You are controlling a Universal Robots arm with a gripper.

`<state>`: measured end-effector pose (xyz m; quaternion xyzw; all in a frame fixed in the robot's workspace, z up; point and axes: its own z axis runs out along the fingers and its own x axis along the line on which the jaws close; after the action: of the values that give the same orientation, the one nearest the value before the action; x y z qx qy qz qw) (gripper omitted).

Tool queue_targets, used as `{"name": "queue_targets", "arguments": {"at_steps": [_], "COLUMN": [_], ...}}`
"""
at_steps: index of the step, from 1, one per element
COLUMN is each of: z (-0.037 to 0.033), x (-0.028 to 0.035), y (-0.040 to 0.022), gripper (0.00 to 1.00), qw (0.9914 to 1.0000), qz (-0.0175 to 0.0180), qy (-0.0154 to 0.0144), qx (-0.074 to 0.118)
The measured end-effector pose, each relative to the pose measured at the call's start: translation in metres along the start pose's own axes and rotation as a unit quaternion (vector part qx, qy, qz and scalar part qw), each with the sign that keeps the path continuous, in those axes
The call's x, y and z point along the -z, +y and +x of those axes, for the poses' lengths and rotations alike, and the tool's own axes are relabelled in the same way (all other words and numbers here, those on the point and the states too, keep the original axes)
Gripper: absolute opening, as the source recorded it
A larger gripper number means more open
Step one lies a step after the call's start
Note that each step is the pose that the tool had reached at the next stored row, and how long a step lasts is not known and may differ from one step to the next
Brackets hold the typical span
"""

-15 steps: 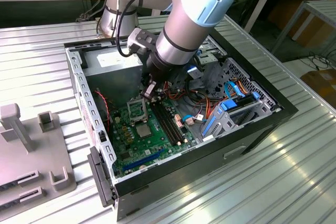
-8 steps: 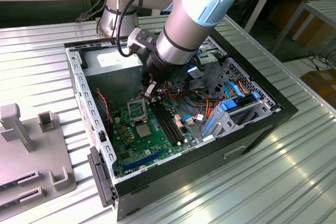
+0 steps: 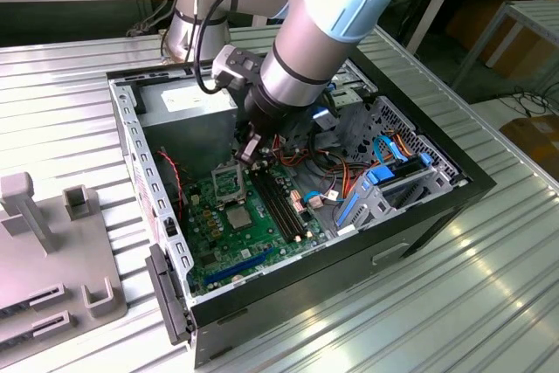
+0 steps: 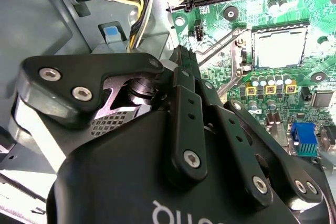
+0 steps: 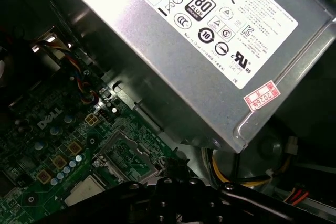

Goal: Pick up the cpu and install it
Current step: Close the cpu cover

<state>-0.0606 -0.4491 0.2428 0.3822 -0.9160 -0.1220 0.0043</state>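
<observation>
The cpu (image 3: pixel 238 216) is a flat silver-grey square lying on the green motherboard (image 3: pixel 218 246), in the socket (image 3: pixel 229 183), beside its raised metal frame. In the first wrist view the cpu (image 5: pixel 85 190) sits in the open socket (image 5: pixel 125 156). My gripper (image 3: pixel 248 153) hangs inside the case above the socket's far edge, apart from the cpu. It is shut, its black fingertips meeting with nothing between them (image 5: pixel 176 165). In the second wrist view the gripper (image 4: pixel 180 55) is beside the socket (image 4: pixel 278 46), whose lever (image 4: pixel 210 51) stands out at a slant.
The grey power supply (image 5: pixel 199 40) stands close behind the gripper, with yellow and black cables (image 4: pixel 134 3) beside it. Black memory slots (image 3: pixel 281 205) run along the socket's other side. A blue-latched drive cage (image 3: pixel 384 183) fills the case's right; a grey fixture (image 3: pixel 52 251) stands outside.
</observation>
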Motion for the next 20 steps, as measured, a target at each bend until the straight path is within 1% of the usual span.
{"name": "queue_targets", "arguments": {"at_steps": [5,12,20], "z": [0.0012,0.002,0.0022], "x": [0.0014,0.0029,0.0037], "y": [-0.001,-0.0016,-0.0017], "gripper": [0.11,0.11,0.11], "qw": [0.99999,0.99995,0.99992], "qz": [-0.0008,-0.0021,-0.0039], "qy": [0.0008,0.0011,-0.0003], "qx": [0.005,0.01,0.012]}}
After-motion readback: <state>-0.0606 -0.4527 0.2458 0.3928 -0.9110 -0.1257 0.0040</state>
